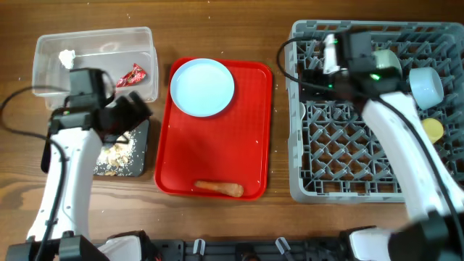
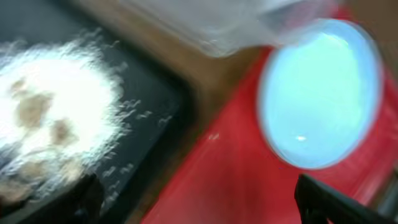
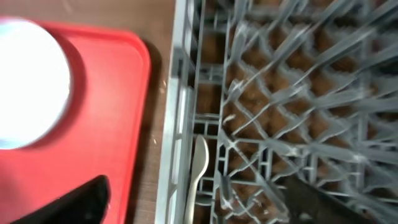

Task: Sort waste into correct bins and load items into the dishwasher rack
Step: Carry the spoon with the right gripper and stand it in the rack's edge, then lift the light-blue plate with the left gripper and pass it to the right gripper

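We see the left gripper (image 2: 200,208) just left of the red tray (image 1: 214,156), above the black tray (image 1: 143,139) that holds the beige food scraps (image 1: 116,156). Its fingers stand wide apart and hold nothing. The right gripper (image 3: 202,202), to the right of the red tray over the dishwasher rack (image 1: 341,141), is spread wide too and is empty. The white spoon (image 3: 198,165) lies in the rack, along the wall nearest the red tray. On the red tray rest the pale blue plate (image 1: 202,87) at its far end and the carrot piece (image 1: 218,188) at its near end. Beyond the tray's far left corner, the clear tub (image 1: 94,54) contains the red wrapper (image 1: 133,73) and the white scrap (image 1: 67,57).
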Controlling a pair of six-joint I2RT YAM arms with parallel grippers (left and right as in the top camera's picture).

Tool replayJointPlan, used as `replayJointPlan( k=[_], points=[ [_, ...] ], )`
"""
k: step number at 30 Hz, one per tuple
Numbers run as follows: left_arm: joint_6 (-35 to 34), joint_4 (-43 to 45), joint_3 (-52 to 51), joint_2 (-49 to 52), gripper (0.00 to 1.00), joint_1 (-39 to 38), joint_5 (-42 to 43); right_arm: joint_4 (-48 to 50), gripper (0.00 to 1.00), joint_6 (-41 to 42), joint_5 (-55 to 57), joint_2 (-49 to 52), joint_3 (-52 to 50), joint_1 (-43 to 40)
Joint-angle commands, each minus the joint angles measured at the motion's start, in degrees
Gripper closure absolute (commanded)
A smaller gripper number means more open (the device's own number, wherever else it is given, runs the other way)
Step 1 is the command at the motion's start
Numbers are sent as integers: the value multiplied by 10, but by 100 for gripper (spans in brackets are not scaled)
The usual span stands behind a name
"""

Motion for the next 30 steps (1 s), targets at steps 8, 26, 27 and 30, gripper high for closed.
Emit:
replayJointPlan(
  k=[8,26,27,30],
  points=[
    [36,102,64,47,1,-228,-85,-41,0,-52,-3,-38,-2,-4],
    [58,56,241,313,49,-309,-157,-61,0,-38,-3,-38,-2,-4],
    [58,56,241,324,53,-309,-157,-63,0,-38,-3,-38,-2,-4],
    [58,56,241,360,63,-309,-157,-63,0,-38,-3,-38,-2,-4]
  ],
)
